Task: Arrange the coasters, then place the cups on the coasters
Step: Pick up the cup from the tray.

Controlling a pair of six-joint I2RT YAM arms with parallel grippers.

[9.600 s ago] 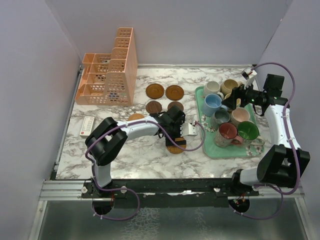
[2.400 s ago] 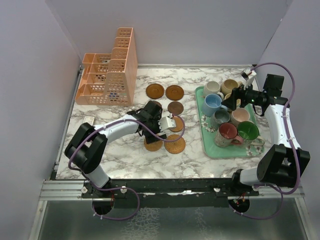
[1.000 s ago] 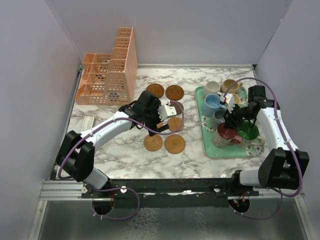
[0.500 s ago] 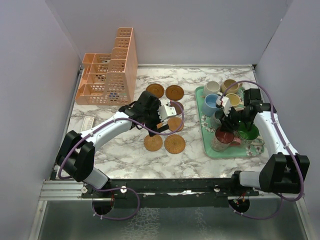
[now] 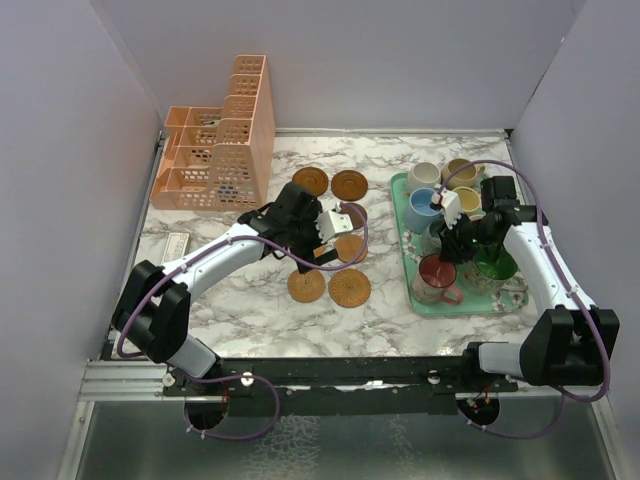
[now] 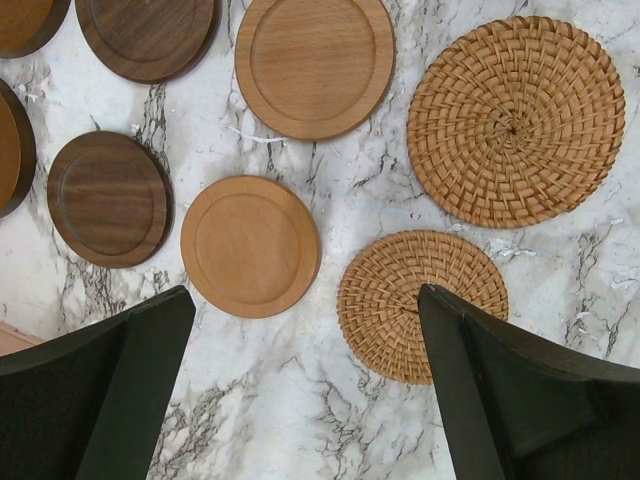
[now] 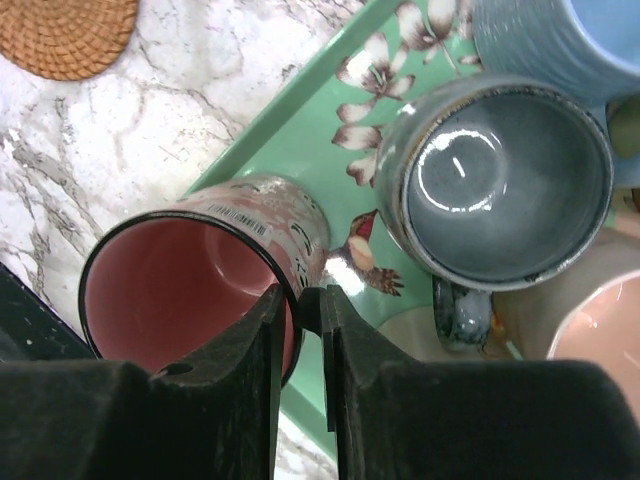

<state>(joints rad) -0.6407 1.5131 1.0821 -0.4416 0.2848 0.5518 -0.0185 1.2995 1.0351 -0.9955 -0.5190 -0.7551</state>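
Eight coasters (image 6: 250, 245) are lying flat on the marble desk (image 6: 300, 420) beneath the left hand (image 6: 303, 320). The left hand is hovering above them released, with its fingers (image 6: 110, 400) standing wide apart and gripping nothing. Directly between the fingertips, a light wooden coaster and a small rattan coaster (image 6: 422, 305) are sitting side by side without touching. Beyond the fingertips, a second light wooden coaster (image 6: 314, 62) and a large rattan coaster (image 6: 515, 120) are lying near each other. The dark wooden coasters (image 6: 108, 197) are sitting off to the left of the hand.

To the right, the right hand (image 7: 308, 300) is grasping the red cup (image 7: 190, 300) by its rim. One finger is reaching inside the cup and the other is pressing against the outer wall. The red cup is sitting to the left of the fingers, over the edge of the mint-green tray (image 7: 300, 110). Whether its base is resting on the tray cannot be told. The grey cup (image 7: 500, 180) is standing upright just ahead and to the right of the fingers. The blue cup (image 7: 560, 40) is standing beyond it. The pink cup (image 7: 600, 350) is showing at the right edge of the wrist view. In the overhead view, the green cup (image 5: 495, 265) is standing just to the right of the hand.
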